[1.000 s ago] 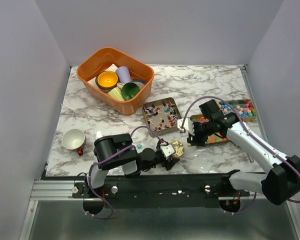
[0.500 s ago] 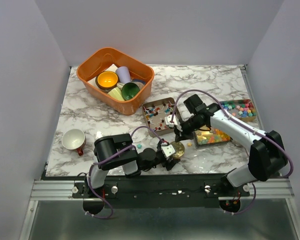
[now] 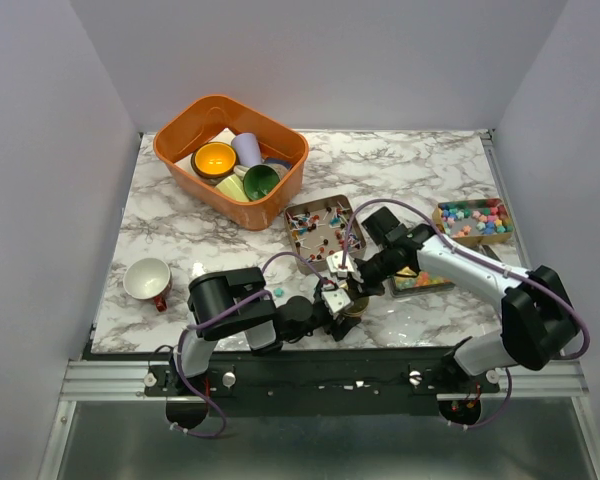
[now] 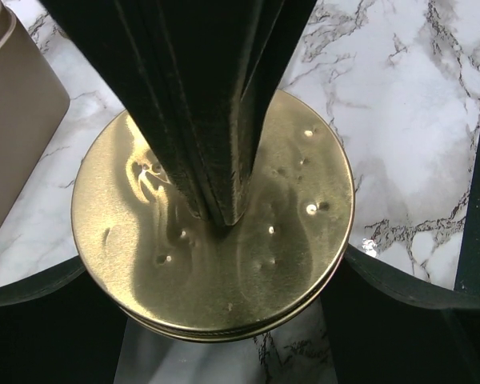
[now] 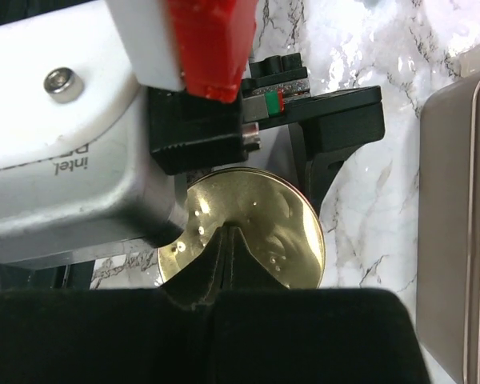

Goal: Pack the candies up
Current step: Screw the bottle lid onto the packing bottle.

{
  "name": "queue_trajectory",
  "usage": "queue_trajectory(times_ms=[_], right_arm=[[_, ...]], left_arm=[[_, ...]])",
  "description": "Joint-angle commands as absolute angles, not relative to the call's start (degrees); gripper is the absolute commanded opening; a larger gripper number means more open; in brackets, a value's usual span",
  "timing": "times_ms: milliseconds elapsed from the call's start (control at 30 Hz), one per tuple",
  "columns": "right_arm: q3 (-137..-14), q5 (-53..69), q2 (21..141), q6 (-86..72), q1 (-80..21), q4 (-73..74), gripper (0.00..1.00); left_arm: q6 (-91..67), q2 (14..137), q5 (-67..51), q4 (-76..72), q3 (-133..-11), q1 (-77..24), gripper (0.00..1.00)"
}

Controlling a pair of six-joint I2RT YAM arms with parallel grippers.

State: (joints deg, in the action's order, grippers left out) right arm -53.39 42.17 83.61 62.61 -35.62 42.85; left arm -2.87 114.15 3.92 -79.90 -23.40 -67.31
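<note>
The candies lie in three open tins: lollipops (image 3: 318,226), glossy orange-yellow bits (image 3: 420,280) and pastel balls (image 3: 475,217). A flat gold disc (image 3: 359,303) sits near the table's front edge. My left gripper (image 3: 340,305) holds the disc (image 4: 224,264) between its jaws (image 4: 216,288). My right gripper (image 3: 342,270) is shut and empty. Its closed fingertips (image 5: 230,232) press on the top of the disc (image 5: 280,232). They show as the dark wedge (image 4: 216,120) in the left wrist view. One loose teal candy (image 3: 277,292) lies on the marble.
An orange basin (image 3: 180,150) of coloured cups and bowls stands at the back left. A red cup (image 3: 148,281) sits at the front left. A tin wall (image 5: 444,240) is close to the right of the disc, and a beige tin corner (image 4: 16,120) shows to the left.
My right arm swung left from the glossy-candy tin to the gold disc and came down on it with fingers shut. The left arm and the disc stayed in place.
</note>
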Motion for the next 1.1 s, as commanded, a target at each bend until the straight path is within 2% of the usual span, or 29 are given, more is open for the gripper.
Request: queue_trajectory(times_ms=[0,333,633,800,833,867,900,933,1000,1067], right_arm=[[-48.35,33.93,85.52,61.09,-35.86,39.03,0.01],[-40.88,26.9,81.92,62.66,-35.86,35.25,0.01],[-36.91,23.21,76.12,64.51,-35.86,40.25,0.01],[-38.49,23.99,66.73,63.9,-34.28,45.17,0.01],[-39.89,24.52,65.06,64.33,-34.02,46.13,0.06],[-40.69,25.3,63.56,64.42,-33.93,47.19,0.21],[-41.3,25.75,60.41,64.86,-33.58,47.55,0.59],[-42.18,26.19,59.16,65.56,-33.49,47.98,0.7],[-42.63,28.03,56.61,68.71,-33.4,49.65,0.85],[-43.94,30.66,56.86,74.41,-33.31,53.41,0.89]], left_arm=[[0.62,116.54,6.24,-73.22,-23.73,-67.85,0.0],[1.41,116.45,7.04,-71.9,-23.99,-67.24,0.0],[0.79,117.77,8.79,-68.99,-25.75,-65.22,0.0],[1.23,117.42,7.21,-69.61,-25.23,-65.3,0.0],[1.32,117.33,6.86,-69.35,-25.22,-65.3,0.0],[1.49,117.25,6.68,-69.26,-25.22,-65.3,0.0],[1.67,117.16,6.59,-69.17,-25.22,-65.3,0.0],[1.93,117.07,6.59,-69.0,-25.22,-65.3,0.0],[2.11,116.9,6.59,-68.56,-25.31,-65.3,0.0],[2.2,116.54,5.72,-68.03,-25.31,-65.39,0.0]])
